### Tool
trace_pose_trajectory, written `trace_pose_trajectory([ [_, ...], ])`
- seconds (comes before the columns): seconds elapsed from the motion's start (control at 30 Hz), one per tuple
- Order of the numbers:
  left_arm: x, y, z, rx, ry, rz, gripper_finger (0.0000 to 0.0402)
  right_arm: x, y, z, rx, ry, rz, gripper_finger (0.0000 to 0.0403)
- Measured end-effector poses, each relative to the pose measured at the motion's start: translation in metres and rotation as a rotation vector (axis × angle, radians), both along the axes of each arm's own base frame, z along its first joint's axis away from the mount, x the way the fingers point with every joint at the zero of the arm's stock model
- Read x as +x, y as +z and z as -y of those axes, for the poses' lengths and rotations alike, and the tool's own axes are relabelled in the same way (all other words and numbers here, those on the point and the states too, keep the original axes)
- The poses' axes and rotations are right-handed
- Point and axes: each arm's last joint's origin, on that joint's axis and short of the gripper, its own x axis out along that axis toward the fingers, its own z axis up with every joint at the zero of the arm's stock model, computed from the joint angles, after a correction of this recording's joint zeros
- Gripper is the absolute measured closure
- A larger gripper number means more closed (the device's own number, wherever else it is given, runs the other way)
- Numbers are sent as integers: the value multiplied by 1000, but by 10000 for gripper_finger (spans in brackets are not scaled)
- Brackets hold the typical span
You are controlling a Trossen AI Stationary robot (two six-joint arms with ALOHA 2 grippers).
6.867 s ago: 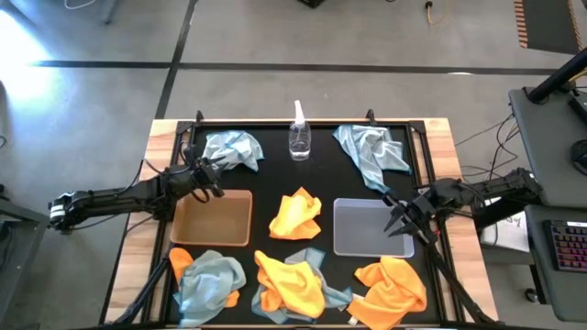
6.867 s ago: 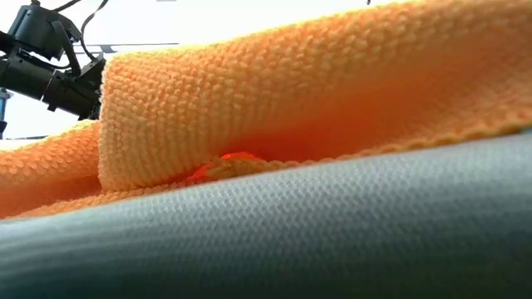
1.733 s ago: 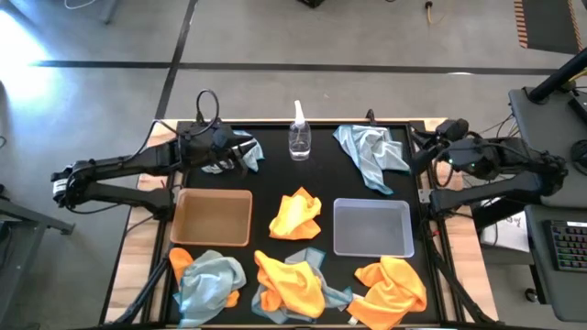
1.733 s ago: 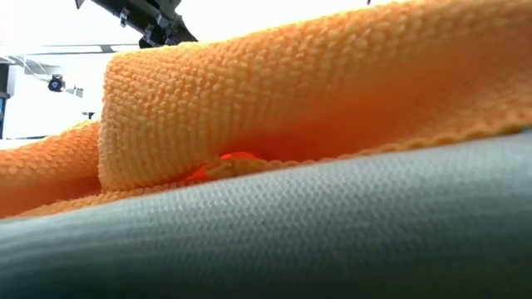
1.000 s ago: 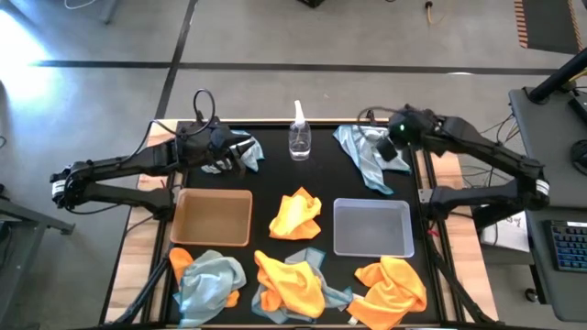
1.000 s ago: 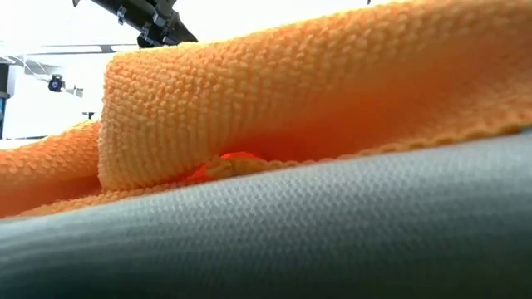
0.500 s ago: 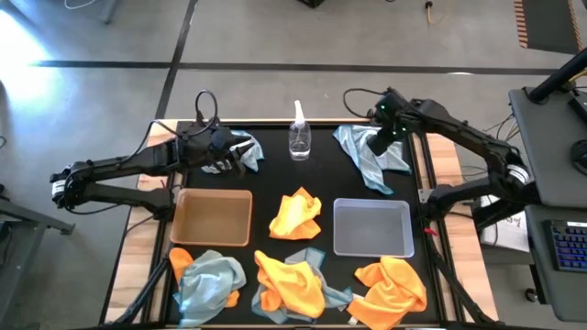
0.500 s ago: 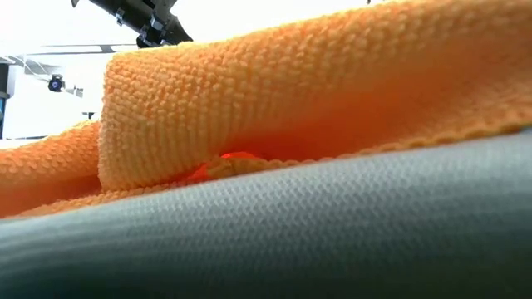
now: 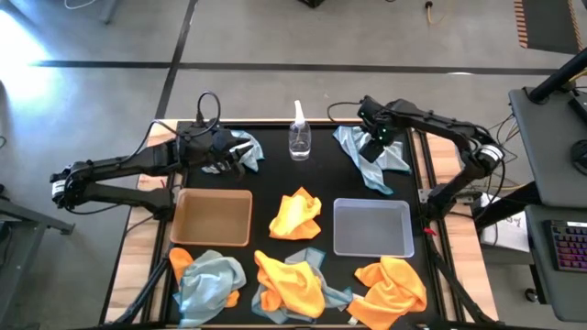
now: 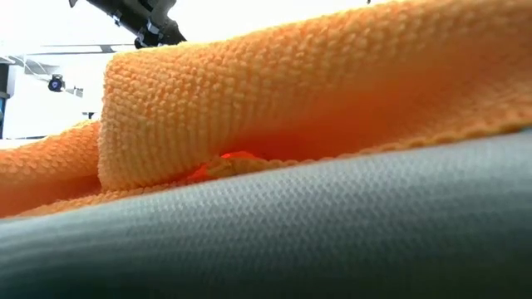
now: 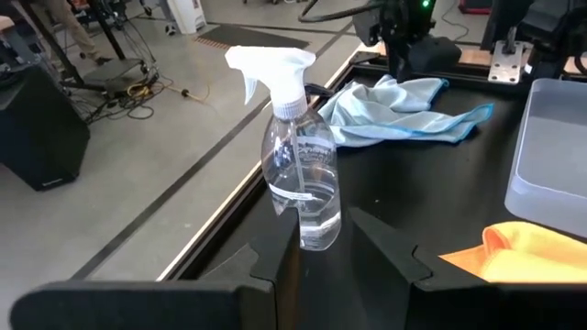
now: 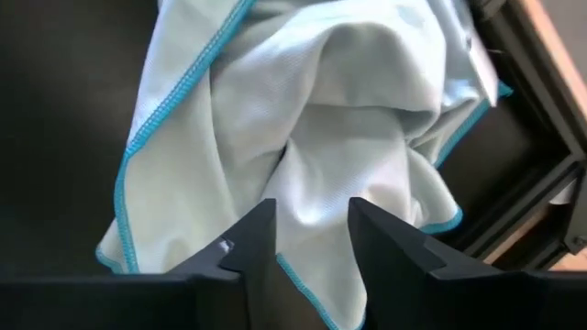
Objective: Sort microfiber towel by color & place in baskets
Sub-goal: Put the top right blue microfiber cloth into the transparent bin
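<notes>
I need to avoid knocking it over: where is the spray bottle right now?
In the high view the spray bottle stands upright at the table's far edge, centre, between two blue-grey towels: one on its left, one on its right.

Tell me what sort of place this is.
Likely a robotics lab or workshop: a bare concrete floor with dark tape lines, cables trailing across it, and a keyboard on a desk beside the table.

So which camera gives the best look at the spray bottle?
The left wrist view: the spray bottle stands close and upright, trigger and clear body plain. The high view shows it small from above. The low and right wrist views miss it.
</notes>
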Motion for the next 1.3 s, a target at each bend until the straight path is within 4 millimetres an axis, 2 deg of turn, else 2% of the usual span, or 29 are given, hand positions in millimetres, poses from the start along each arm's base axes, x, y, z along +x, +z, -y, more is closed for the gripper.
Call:
trace_pose_trajectory([
  [0.3, 0, -1, 0, -3, 0, -10, 323, 1, -14, 2, 56, -2, -76, 221],
  [0.5, 0, -1, 0, -3, 0, -12, 323, -4, -26, 4, 53, -33, -180, 220],
  [0.73, 0, -1, 0, -3, 0, -13, 323, -19, -51, 4, 121, -76, -236, 220],
  [1.03, 0, -1, 0, 4, -4, -18, 323, -22, -73, 1, 180, -72, -193, 220],
  [1.3, 0, -1, 0, 4, -4, -18, 323, -19, -81, 2, 201, -65, -185, 225],
])
